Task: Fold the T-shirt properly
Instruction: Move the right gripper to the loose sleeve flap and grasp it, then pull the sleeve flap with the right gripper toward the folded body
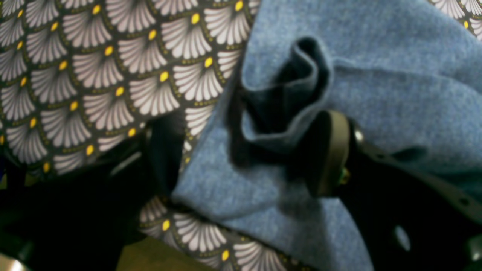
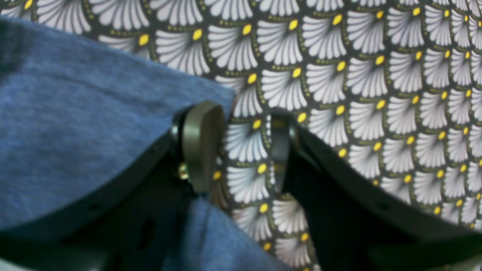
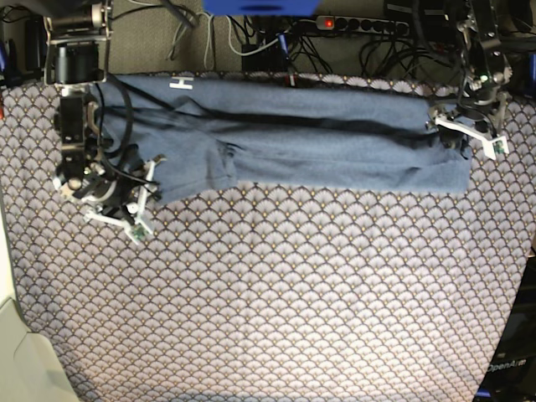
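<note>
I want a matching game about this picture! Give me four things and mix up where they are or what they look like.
Things:
1. T-shirt
2. tablecloth
3. left gripper
4. right gripper

Descriptions:
A. grey scallop pattern with yellow dots
B. at the right end of the shirt in the base view, fingers around a bunched fold
C. slate blue, folded into a long band
D. at the left end of the shirt in the base view, fingers apart over bare cloth

Pairs: 1-C, 2-A, 3-B, 4-D
</note>
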